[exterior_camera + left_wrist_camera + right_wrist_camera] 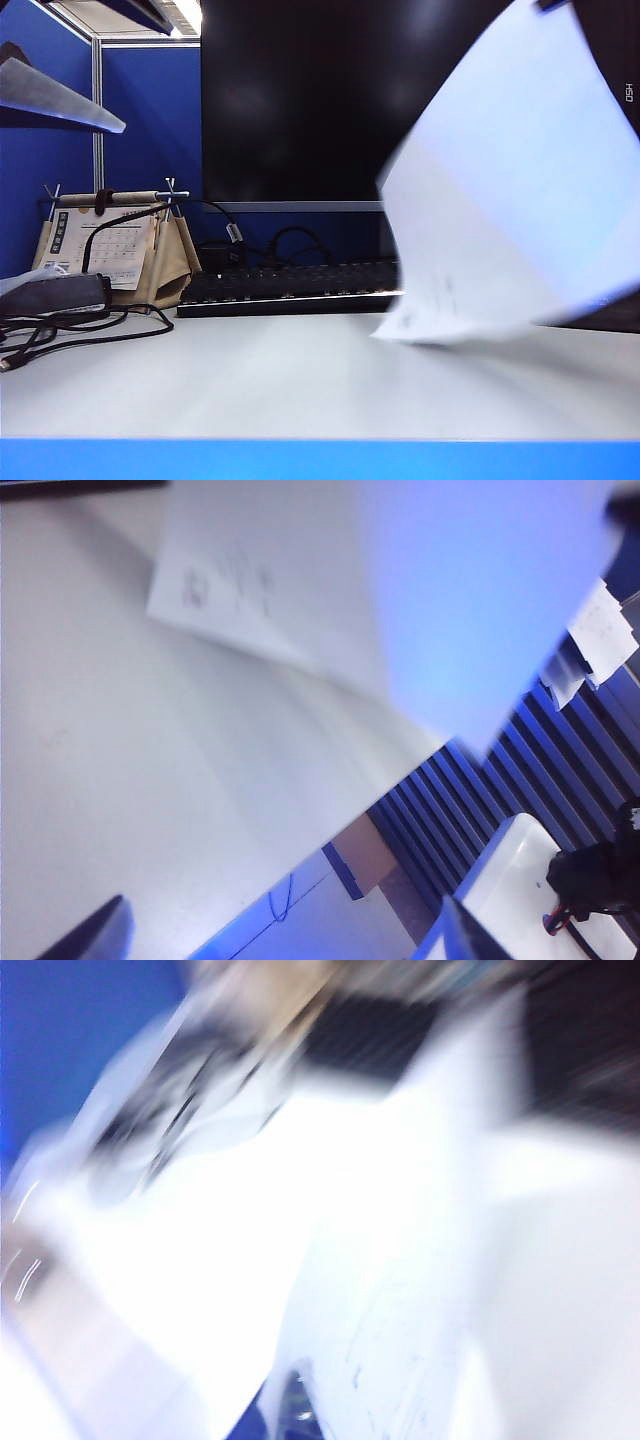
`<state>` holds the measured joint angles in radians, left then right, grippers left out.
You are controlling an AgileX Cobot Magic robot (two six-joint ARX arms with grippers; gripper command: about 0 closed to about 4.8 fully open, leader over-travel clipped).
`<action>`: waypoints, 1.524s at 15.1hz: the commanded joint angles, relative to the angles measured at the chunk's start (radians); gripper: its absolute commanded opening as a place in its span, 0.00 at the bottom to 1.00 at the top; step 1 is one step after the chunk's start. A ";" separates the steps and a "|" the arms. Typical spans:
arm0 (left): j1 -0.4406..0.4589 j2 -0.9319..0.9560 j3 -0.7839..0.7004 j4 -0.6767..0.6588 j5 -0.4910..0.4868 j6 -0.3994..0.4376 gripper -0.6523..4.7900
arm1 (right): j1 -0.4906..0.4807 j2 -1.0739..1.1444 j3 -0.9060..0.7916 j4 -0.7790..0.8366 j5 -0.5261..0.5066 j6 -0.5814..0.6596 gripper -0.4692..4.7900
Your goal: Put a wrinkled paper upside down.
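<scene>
The wrinkled paper (510,190) is a white sheet raised steeply at the right of the exterior view and smeared by motion. Its printed lower edge (430,322) touches the white table (250,380). In the right wrist view the sheet (420,1290) drapes right over my right gripper (300,1415), which is shut on it; that picture is heavily blurred. My left gripper (285,945) stands open above the table's front edge with nothing between its dark fingertips (100,935). From there the paper (330,590) hangs farther off, apart from the fingers.
A black keyboard (290,285) and a dark monitor (300,100) stand at the back. A desk calendar on a beige stand (110,250), a black device (55,295) and loose cables (70,340) occupy the left. The table's blue front edge (320,460) runs along the near side.
</scene>
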<state>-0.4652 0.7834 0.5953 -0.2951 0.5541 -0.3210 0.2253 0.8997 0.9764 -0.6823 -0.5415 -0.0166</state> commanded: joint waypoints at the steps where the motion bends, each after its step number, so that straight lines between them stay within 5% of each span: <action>1: 0.000 -0.002 0.004 0.013 0.004 0.015 0.86 | 0.256 -0.006 -0.120 0.077 0.110 0.042 0.09; 2: 0.000 -0.002 0.004 0.013 0.000 0.015 0.86 | 0.378 -0.006 -0.159 0.115 0.197 0.076 0.09; 5: 0.000 -0.002 0.004 0.013 0.003 0.015 0.86 | 0.479 -0.015 -0.153 0.174 0.332 0.096 0.09; 6: 0.000 -0.002 0.004 0.013 0.010 0.010 0.86 | 0.477 -0.013 -0.132 0.124 0.196 0.103 0.09; 8: 0.000 -0.003 0.004 0.012 0.010 0.007 0.86 | 0.493 -0.014 -0.159 0.093 0.179 0.134 0.09; 18: 0.000 -0.003 0.004 0.013 0.009 0.007 0.86 | 0.798 0.063 -0.275 0.139 0.211 0.261 0.09; 23: 0.000 -0.003 0.004 -0.003 0.031 0.007 0.86 | 0.821 0.086 -0.391 0.286 0.232 0.347 0.09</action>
<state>-0.4652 0.7822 0.5953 -0.2962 0.5755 -0.3141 1.0489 0.9897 0.5797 -0.4469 -0.3317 0.3225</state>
